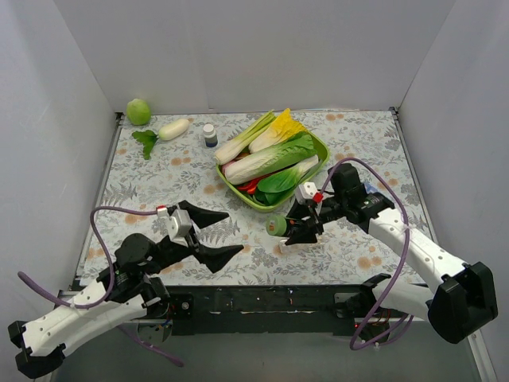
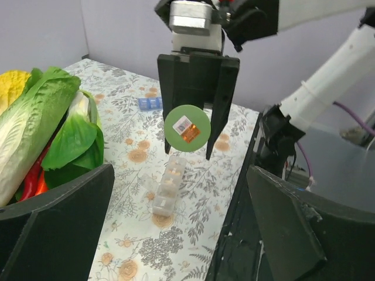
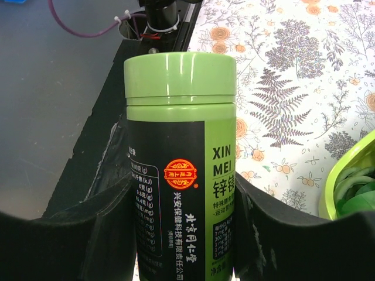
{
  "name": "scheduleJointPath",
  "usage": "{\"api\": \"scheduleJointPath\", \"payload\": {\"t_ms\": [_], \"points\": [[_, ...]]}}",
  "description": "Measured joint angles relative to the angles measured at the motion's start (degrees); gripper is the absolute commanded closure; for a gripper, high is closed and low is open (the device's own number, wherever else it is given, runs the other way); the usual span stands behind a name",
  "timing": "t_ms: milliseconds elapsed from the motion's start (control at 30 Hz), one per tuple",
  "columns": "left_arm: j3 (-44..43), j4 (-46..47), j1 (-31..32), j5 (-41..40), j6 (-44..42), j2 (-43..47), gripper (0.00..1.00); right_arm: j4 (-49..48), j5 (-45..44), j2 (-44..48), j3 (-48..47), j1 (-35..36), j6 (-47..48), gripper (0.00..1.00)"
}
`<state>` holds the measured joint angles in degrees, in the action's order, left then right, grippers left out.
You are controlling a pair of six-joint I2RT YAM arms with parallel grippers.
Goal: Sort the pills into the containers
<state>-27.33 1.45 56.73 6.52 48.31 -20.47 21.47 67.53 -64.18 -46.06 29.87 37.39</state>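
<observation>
**Item:** clear pill-organizer strip [image 2: 166, 188]. A short, colourless row of small square compartments. Several cells seem to hold pale tan contents, though this is too small to confirm.

**Location:** lies flat on the floral table cover [image 2: 126, 137], just below centre in the left wrist view and directly under the raised bottle.

**Associated:** green bottle [image 3: 181, 117] with a green cap and a black label.

**Right gripper** [image 2: 189, 146]: clamped on the bottle body, with the bottle's round end facing the other arm.

**Left gripper** [image 1: 231, 233]: jaws spread wide and holding nothing, at lower left of the overhead view, well apart from the bottle.

**Step in hand (judged):** uncapping.

**Handling advice:**
- Bring the free jaws square onto the cap, centred on its axis.
- Keep the body grip firm while twisting.
- Keep the mouth away from the strip until the cap is off, so that pills do not spill across the cells.
</observation>
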Motion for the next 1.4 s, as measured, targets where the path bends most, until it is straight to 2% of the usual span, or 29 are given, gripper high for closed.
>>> {"api": "scheduleJointPath", "payload": {"t_ms": [167,467,900,1400], "points": [[0.2,-3.1,0.0,6.5,-8.6,0.9,0.02,3.9,0.0,0.8,0.1,0.0,6.6,0.95],[-0.9,-5.6,0.0,14.1,-15.8,-13.5,0.02,8.0,-0.3,2.3,1.6,0.0,13.2,0.94],[-0.9,1.7,0.0,19.0,-19.0,-19.6,0.02,10.1,-1.6,3.1,2.1,-0.3,16.3,0.94],[-0.9,5.7,0.0,20.3,-20.0,-23.0,0.02,10.1,-1.1,3.9,3.7,-2.1,16.6,0.94]]}}
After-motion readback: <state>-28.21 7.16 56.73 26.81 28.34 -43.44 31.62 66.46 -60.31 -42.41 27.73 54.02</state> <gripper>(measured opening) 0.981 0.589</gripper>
